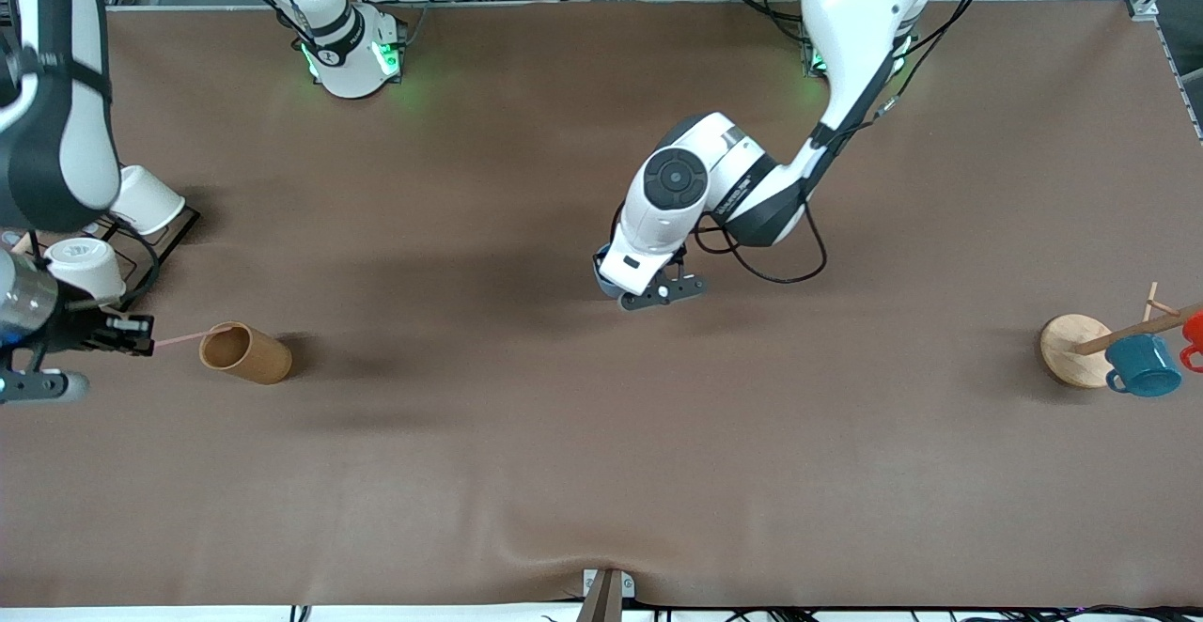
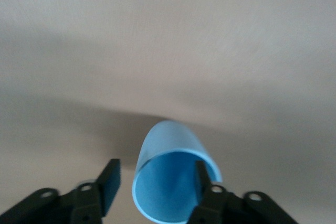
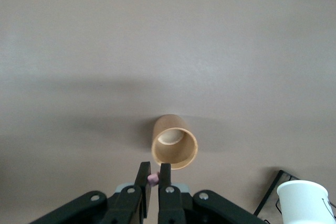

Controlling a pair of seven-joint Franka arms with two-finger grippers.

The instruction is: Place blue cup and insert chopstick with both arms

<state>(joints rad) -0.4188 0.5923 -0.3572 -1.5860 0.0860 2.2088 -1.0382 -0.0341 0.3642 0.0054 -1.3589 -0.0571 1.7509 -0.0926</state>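
I note a brown wooden cup (image 1: 246,352) standing on the brown table cover (image 1: 526,472) toward the right arm's end. Farther from my front camera than that cup, a black wire rack (image 1: 164,237) carries two white cups (image 1: 86,265). At the left arm's end I see a round wooden base (image 1: 1071,349) with a tilted dowel (image 1: 1128,333), a teal mug (image 1: 1145,366) and a red mug (image 1: 1194,331) beside it.
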